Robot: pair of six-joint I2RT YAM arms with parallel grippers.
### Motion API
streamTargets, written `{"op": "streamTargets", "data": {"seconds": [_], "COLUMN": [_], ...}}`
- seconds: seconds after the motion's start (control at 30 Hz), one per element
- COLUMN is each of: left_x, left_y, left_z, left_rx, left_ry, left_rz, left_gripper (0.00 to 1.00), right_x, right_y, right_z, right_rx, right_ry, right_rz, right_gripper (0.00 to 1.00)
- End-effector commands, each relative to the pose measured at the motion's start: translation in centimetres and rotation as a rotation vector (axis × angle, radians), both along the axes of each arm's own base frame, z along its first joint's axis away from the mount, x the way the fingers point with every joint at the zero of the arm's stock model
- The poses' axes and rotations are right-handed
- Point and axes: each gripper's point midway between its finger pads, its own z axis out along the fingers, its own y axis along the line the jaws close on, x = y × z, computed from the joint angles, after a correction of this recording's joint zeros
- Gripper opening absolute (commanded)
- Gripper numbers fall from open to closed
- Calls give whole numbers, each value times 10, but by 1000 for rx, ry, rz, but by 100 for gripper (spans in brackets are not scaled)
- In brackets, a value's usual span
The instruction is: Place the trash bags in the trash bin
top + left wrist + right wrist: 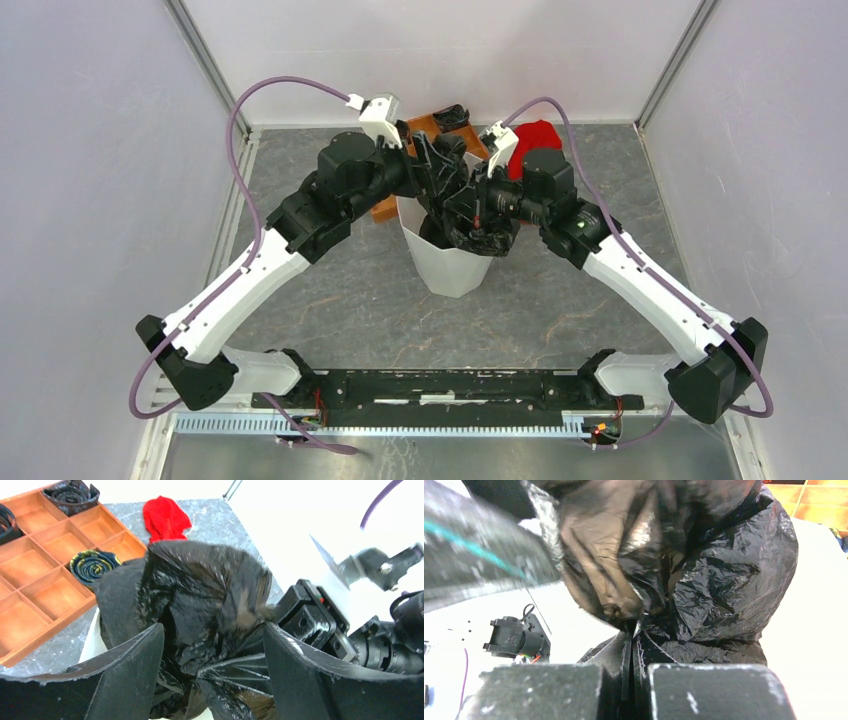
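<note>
The white trash bin (452, 262) stands mid-table, and both grippers meet over its mouth. The black trash bag (478, 241) is bunched at the bin's top. In the left wrist view the crinkled bag (200, 590) bulges between my left gripper's (212, 652) wide-apart fingers (127, 672), which are open around it. A strip of the bin's white wall (90, 640) shows beneath. My left gripper (437, 172) comes in from the far left. My right gripper (468, 222) is shut, its fingertips (631, 635) pinching the bag's film (724, 580).
An orange-brown compartment tray (40, 580) lies just behind the bin, holding rolled black bundles (92, 565). A red cloth (538, 135) lies at the back right. White enclosure walls stand on three sides. The right gripper's body (310, 620) sits close beside my left fingers.
</note>
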Motion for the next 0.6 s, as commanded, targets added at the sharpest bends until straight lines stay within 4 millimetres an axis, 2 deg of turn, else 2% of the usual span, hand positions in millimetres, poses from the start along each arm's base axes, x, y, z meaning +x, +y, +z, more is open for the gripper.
{"op": "streamTargets", "data": {"seconds": [0.0,0.07,0.13,0.27,0.33,0.4,0.47,0.53,0.57], "left_x": [9,16,25,53,63,73,81,80,73], "left_y": [17,24,35,50,43,28,10,-10,-21], "left_z": [56,62,66,72,71,62,47,33,27], "left_rx": [-110,-111,-122,-174,-193,-181,-160,-159,-169], "left_ry": [-110,-120,-124,-104,-91,-61,-12,28,42], "left_rz": [55,79,115,163,143,94,39,-61,-127], "left_gripper": [79,87,90,78,73,68,55,45,41], "right_x": [-4,-4,-5,-9,-10,-10,-9,-9,-8], "right_y": [-2,-3,-4,-4,-4,-4,-3,-3,-4], "right_z": [21,23,25,29,30,30,31,31,30], "right_rx": [51,53,56,65,69,70,72,73,71], "right_ry": [-77,-83,-90,-96,-98,-97,-95,-96,-96], "right_rz": [7,5,5,19,21,23,22,18,15], "right_gripper": [0,0,0,0,0,0,0,0,0]}}
